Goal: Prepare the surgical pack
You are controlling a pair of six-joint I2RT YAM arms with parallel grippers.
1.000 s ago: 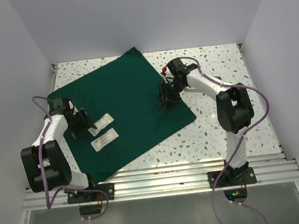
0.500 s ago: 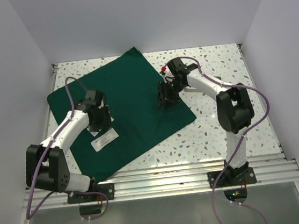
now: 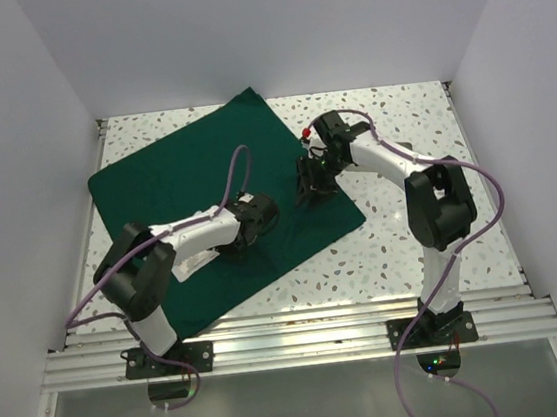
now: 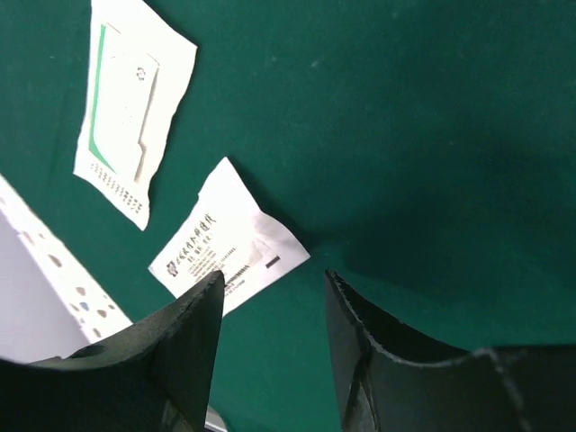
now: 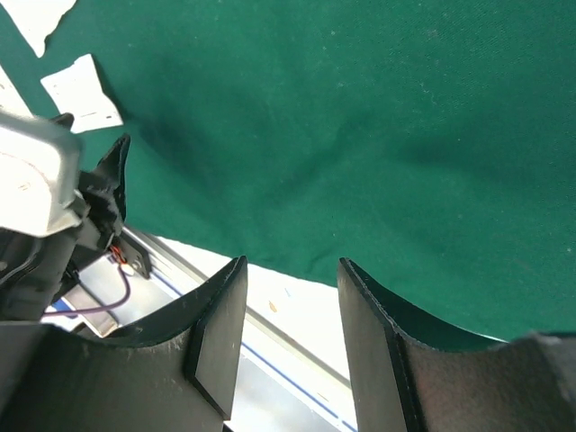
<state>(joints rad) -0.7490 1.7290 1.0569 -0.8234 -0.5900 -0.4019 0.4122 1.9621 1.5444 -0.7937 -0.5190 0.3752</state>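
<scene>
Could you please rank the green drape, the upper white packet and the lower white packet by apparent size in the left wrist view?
1. green drape
2-3. upper white packet and lower white packet: they look alike, and the lower is partly hidden by the claw.

One fixed camera looks down from behind; both wrist cameras face the green drape (image 3: 218, 190) closely

Under your left tool (image 4: 270, 351), matt dark green cloth drape (image 4: 405, 135), fine weave, soft creases. Two white packets (image 4: 229, 241) (image 4: 133, 106) ahead of its matt black plastic fingers (image 4: 180, 342): smooth paper, dark print, one green-edged. Right tool (image 5: 288, 342): same dull black plastic. Counter (image 3: 411, 224): speckled white terrazzo look, smooth. Near rail (image 3: 304, 341): ribbed bare metal, slight sheen.
</scene>
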